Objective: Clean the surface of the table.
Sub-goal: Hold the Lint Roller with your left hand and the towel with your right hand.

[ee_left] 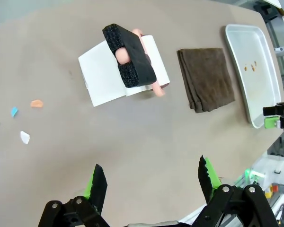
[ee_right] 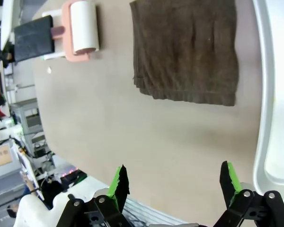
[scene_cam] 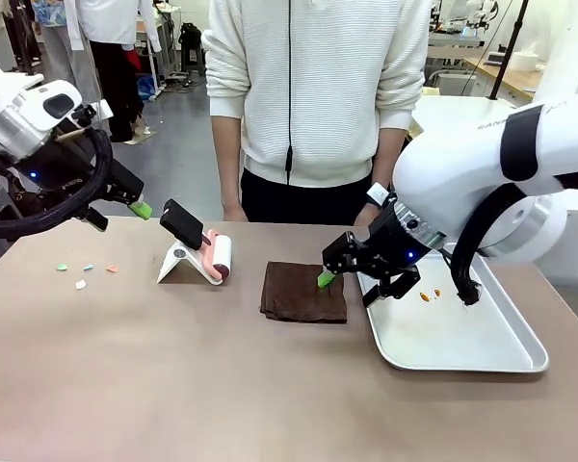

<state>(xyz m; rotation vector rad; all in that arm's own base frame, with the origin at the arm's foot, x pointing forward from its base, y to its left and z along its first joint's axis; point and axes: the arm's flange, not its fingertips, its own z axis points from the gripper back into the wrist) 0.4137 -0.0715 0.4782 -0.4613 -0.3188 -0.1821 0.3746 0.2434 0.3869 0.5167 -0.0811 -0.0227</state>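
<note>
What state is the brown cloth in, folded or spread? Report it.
Folded: the brown cloth lies on the table as a compact rectangle, with stacked layer edges showing along one side.

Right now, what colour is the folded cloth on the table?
Dark brown. The cloth shows best in the right wrist view.

The left black two-finger claw with green pads (scene_cam: 118, 214) hangs above the far left part of the brownish-taupe matte surface (scene_cam: 173, 385), jaws wide apart. The right black claw (scene_cam: 352, 286), equally wide and empty, is low over this surface, right of its middle.
</note>
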